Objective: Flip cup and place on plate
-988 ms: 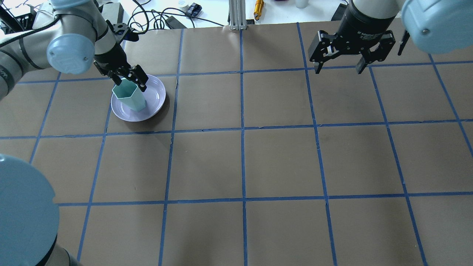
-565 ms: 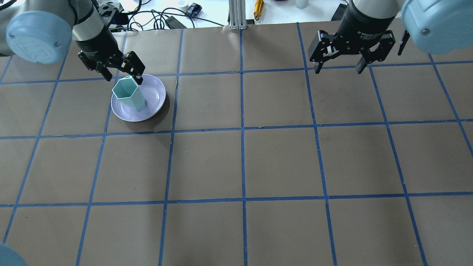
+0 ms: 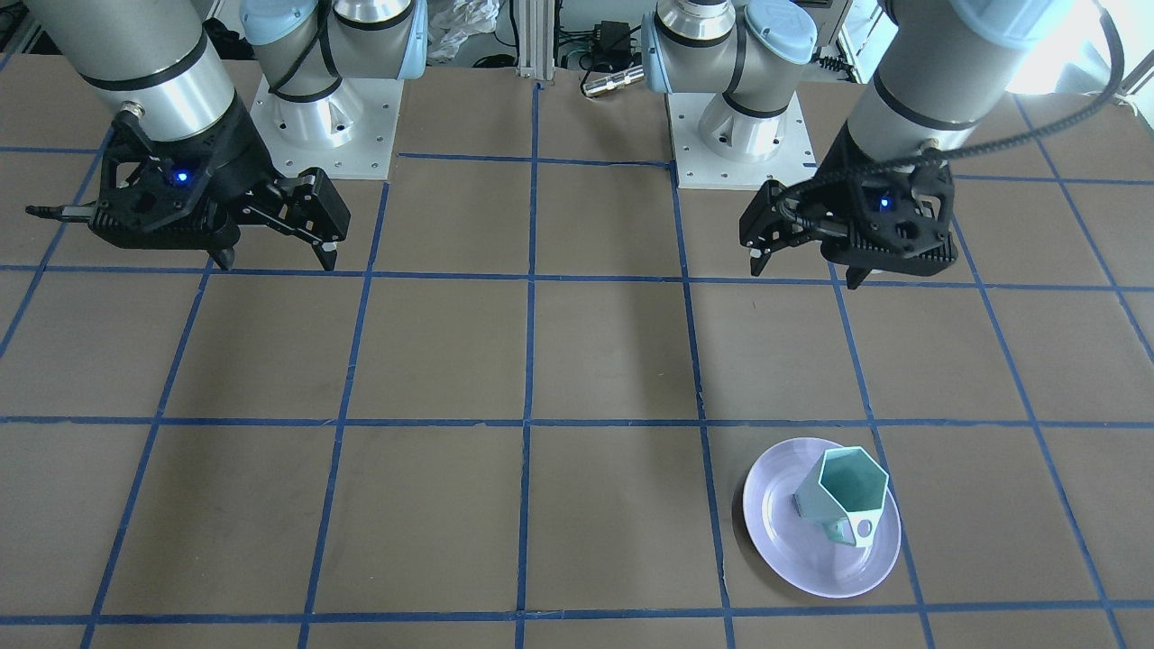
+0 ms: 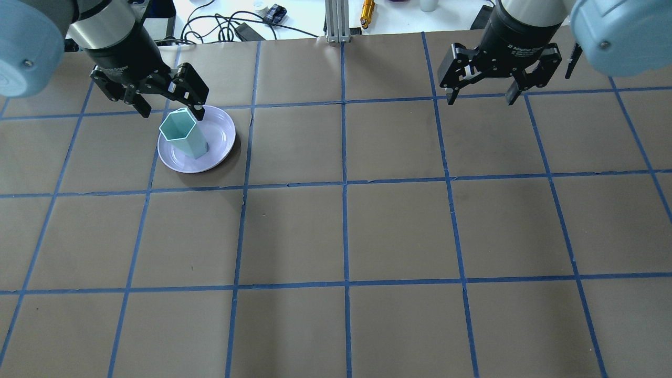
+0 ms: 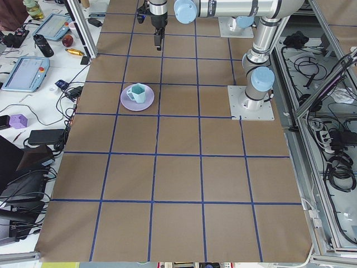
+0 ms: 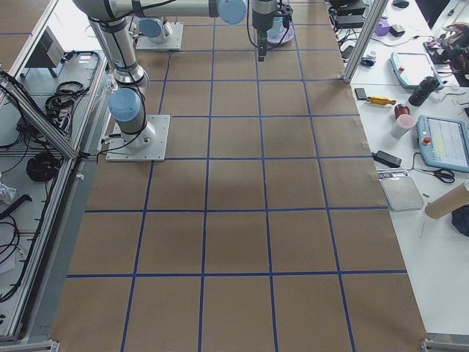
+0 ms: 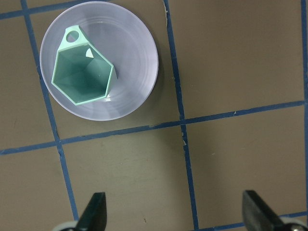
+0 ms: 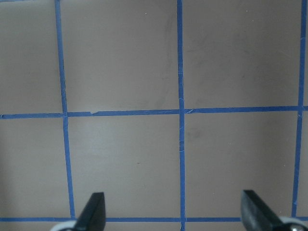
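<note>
The table point(image 4: 336, 231) is covered in brown paper marked into squares by blue tape point(image 4: 345, 184). The plate point(image 4: 220, 137) lies near the far edge, toward the robot's left end. The cup point(image 4: 184, 135) stands on it, mouth up, handle toward the far edge. The left claw point(image 3: 802, 273) hangs above the table with its fingers spread wide and empty. The right claw point(image 4: 480, 100) hangs near the far right corner, also spread and empty. Beyond the far edge, cables point(image 4: 220, 21) lie on a white bench.

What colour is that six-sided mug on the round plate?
The faceted mug is pale mint green, clearest in the left wrist view.
</note>
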